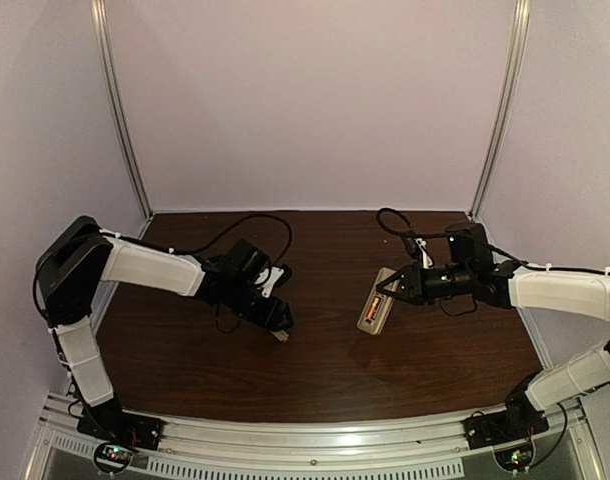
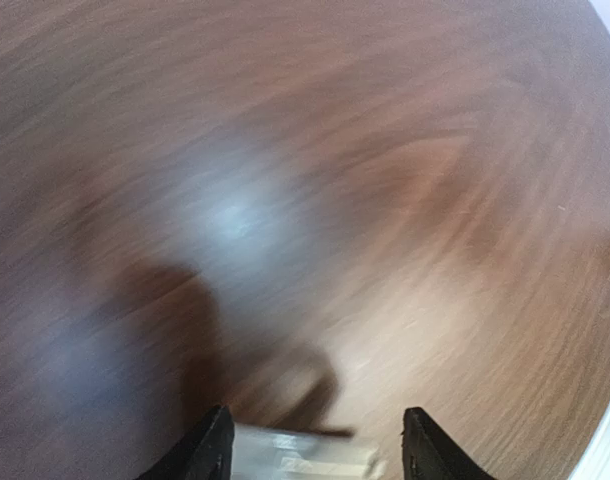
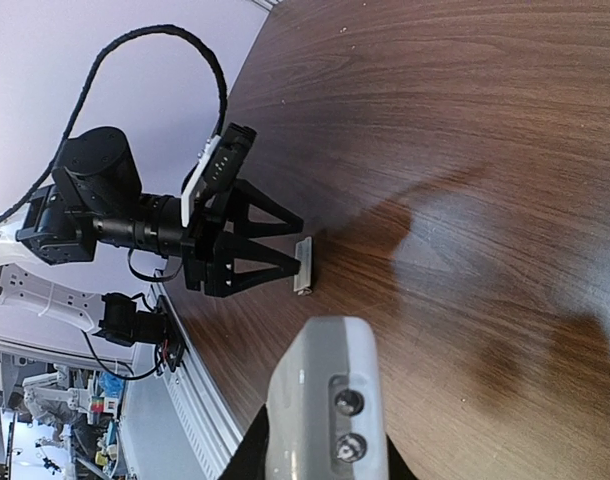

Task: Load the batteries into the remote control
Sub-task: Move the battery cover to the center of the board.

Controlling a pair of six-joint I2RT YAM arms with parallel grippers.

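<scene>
The remote control (image 1: 378, 300) is held off the table by my right gripper (image 1: 400, 287), which is shut on it, back side up. An orange battery (image 1: 373, 303) shows in its bay; I cannot tell if a second lies beside it. In the right wrist view the remote's (image 3: 320, 390) pale end fills the bottom, between my right gripper's (image 3: 320, 468) dark fingers. My left gripper (image 1: 281, 328) is low over the table and open, with the small flat grey cover piece (image 1: 282, 338) loose between its fingertips. The cover also shows in the left wrist view (image 2: 305, 455) and the right wrist view (image 3: 304, 265).
The dark wooden table (image 1: 315, 370) ends at an aluminium rail (image 1: 315, 440) by the arm bases. Black cables (image 1: 255, 222) trail behind both arms. Lilac walls with metal posts (image 1: 122, 110) close in the back and sides.
</scene>
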